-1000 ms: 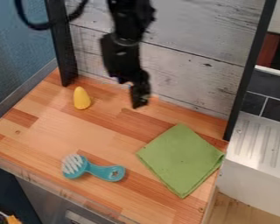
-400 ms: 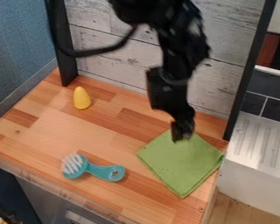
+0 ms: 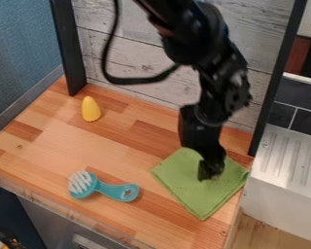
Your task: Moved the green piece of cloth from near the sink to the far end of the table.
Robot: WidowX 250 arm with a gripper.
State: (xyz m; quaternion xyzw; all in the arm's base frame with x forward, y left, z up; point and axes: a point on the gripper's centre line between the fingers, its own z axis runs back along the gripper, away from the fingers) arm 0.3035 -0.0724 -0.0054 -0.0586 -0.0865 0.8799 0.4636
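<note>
We should gently pinch up a fold of the green cloth point(image 3: 196, 194), though we cannot tell how wide our tool point(image 3: 211, 172) is.

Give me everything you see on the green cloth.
The green cloth looks like plain, matte fabric, apparently folded, with layered edges at lower right. It lies almost flat, roughly diamond-shaped, on the wooden table near its right edge. The gripper is down over its upper part; whether it touches or pinches the fabric is unclear.
</note>
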